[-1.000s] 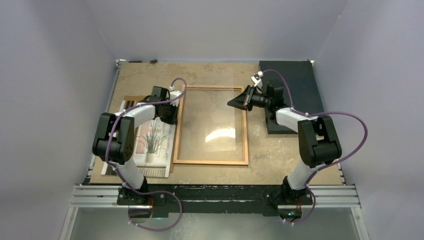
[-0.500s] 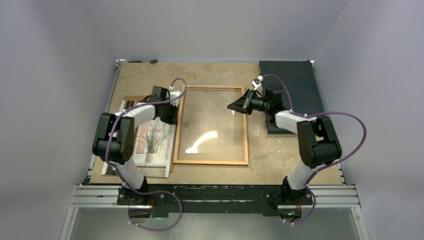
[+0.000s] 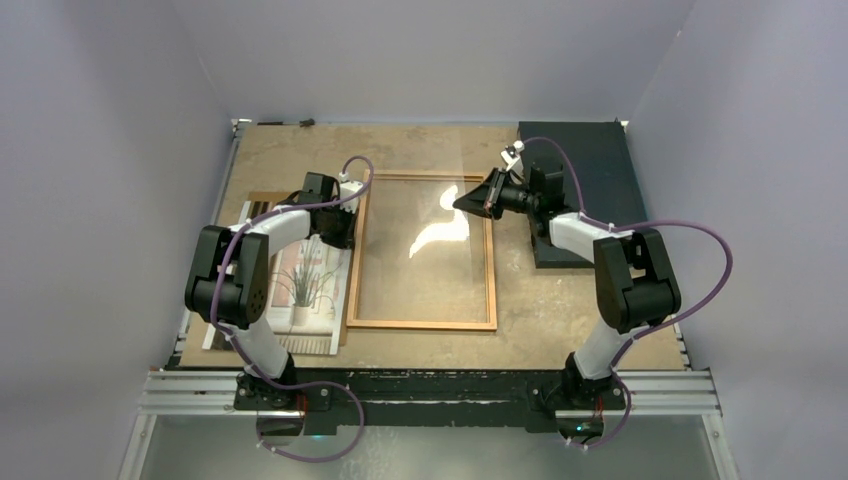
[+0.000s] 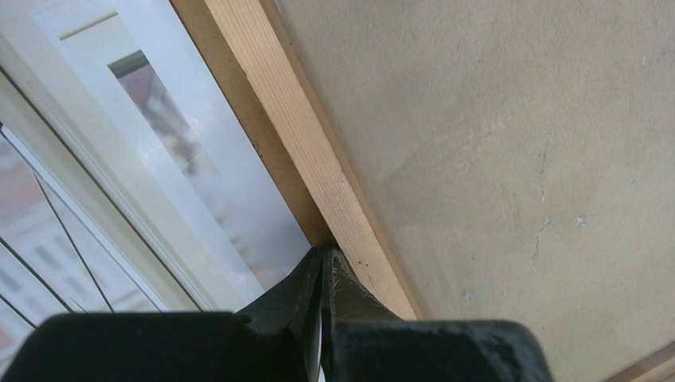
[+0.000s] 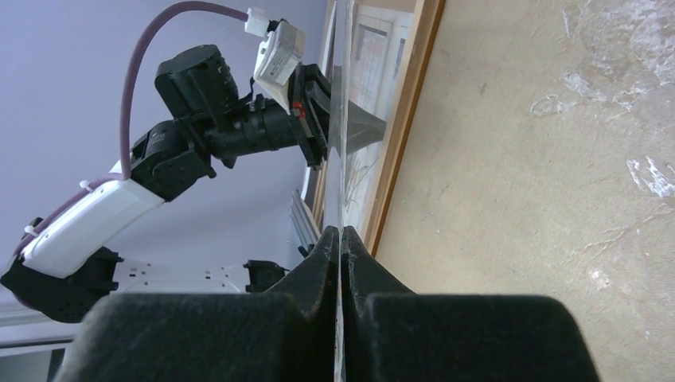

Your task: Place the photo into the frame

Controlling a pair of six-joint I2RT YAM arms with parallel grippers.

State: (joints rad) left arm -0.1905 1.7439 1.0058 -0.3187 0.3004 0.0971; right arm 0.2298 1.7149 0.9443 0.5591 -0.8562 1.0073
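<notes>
The frame (image 3: 421,324), thin orange-brown wood, lies flat in the middle of the table. My right gripper (image 3: 463,203) is shut on the right edge of its clear glass pane (image 3: 430,240). In the right wrist view that pane (image 5: 341,151) runs edge-on out of the gripper (image 5: 341,232), tilted up off the frame's rail (image 5: 406,119). The photo (image 3: 300,290), a pale plant print, lies left of the frame. My left gripper (image 3: 343,238) is shut with nothing in it. In the left wrist view the gripper (image 4: 325,256) presses on the frame's left rail (image 4: 294,135), beside the photo (image 4: 119,159).
A plain brown backing board (image 3: 262,200) lies under the photo at the left. A dark black slab (image 3: 590,170) lies at the back right, under the right arm. The table's bare surface (image 3: 560,310) stretches right of the frame.
The bright reflection on the glass has slid from near the front towards the back. The right gripper has stayed almost still with the pane's edge. The left arm has stayed still.
</notes>
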